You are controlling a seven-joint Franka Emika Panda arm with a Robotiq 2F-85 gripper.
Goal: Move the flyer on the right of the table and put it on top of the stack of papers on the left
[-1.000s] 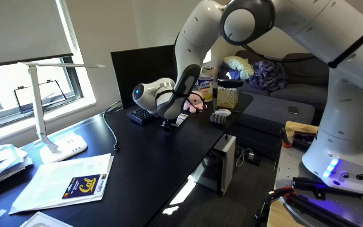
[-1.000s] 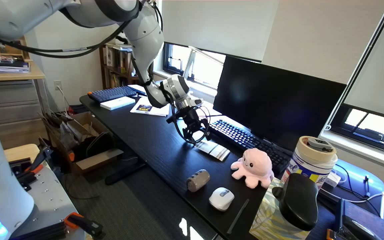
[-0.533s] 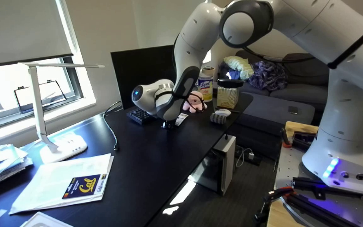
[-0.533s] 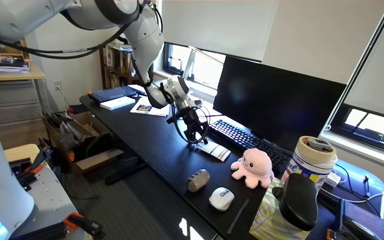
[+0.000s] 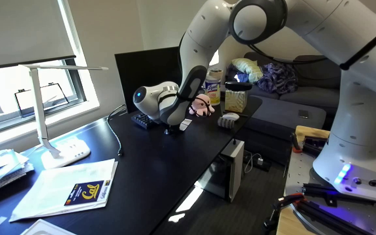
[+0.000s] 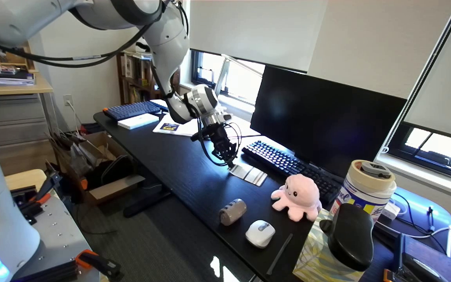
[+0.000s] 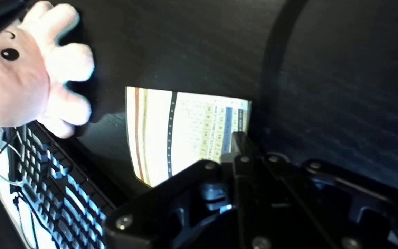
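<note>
At the tips of the jaws, which appear clamped together on its edge, the striped flyer (image 7: 185, 131) awaits its trip to the stack of papers (image 5: 54, 187), well apart from the jaws across the table (image 5: 142, 186). A steady pinch and slow, level carry should keep it from slipping or folding. The arm (image 5: 204, 34) reaches out, jaws slanting low near the keyboard (image 6: 270, 157).

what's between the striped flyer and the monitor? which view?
The black keyboard, in an exterior view: it runs between the striped flyer and the monitor. The wrist view also shows a strip of dark tabletop between flyer and keyboard.
</note>
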